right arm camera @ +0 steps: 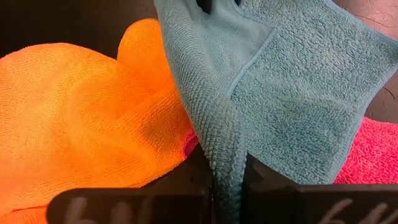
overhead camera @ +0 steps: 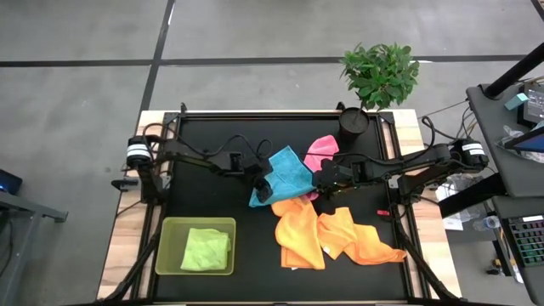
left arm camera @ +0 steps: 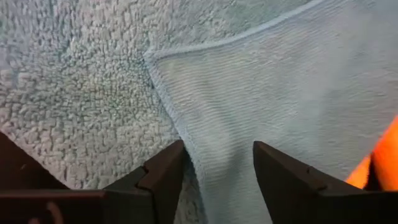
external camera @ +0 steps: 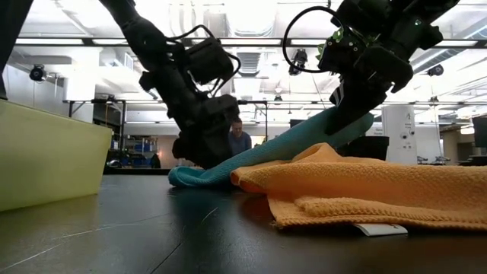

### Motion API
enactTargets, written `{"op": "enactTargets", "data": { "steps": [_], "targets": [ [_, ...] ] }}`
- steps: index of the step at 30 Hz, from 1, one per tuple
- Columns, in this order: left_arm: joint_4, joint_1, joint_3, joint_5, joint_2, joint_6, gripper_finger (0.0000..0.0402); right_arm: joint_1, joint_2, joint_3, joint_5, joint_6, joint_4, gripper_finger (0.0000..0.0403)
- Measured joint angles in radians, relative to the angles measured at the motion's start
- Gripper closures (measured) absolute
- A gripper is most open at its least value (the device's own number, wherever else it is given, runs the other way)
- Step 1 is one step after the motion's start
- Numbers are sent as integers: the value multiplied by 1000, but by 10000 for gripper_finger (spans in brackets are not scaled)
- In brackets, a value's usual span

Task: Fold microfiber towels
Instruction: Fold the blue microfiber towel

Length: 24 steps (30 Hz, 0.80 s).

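Two dark robot arms meet over the middle of a black counter (overhead camera: 212,195), sharing a light blue towel (overhead camera: 287,174) between them. The right hand (right arm camera: 229,186) is clamped tight on one edge of the blue towel, which rises from the counter in a slanted band toward that hand in the low view. The left hand (left arm camera: 217,171) sits at the towel's other end, low by the counter; its fingers (left arm camera: 165,177) stand apart with a fold of blue cloth lying between them, and whether they press on it cannot be told.

A pink towel (overhead camera: 320,151) lies just behind the blue one, partly under it. Two orange towels (overhead camera: 327,238) lie crumpled in front, touching the blue cloth's near edge. A lime green towel (overhead camera: 206,248) lies folded inside a lime green tray (overhead camera: 170,228) at the counter's front left corner, well apart from the others.

A black pot (overhead camera: 353,123) stands at the back edge of the counter, with a leafy plant (overhead camera: 381,75) growing in it. In the room beyond, a person (external camera: 239,138) is partly visible behind the left arm.
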Motion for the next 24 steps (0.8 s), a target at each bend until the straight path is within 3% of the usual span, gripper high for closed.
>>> {"op": "enactTargets", "data": {
  "steps": [6, 12, 24],
  "targets": [
    [51, -5, 5, 10, 31, 36, 292, 0, 0, 0, 0, 0, 1, 394],
    [50, -4, 4, -27, -14, 120, 389, 0, 0, 0, 0, 0, 1, 394],
    [-139, -4, -1, -252, -261, 360, 400, 0, -2, 88, 78, -59, -24, 394]
  ]
}}
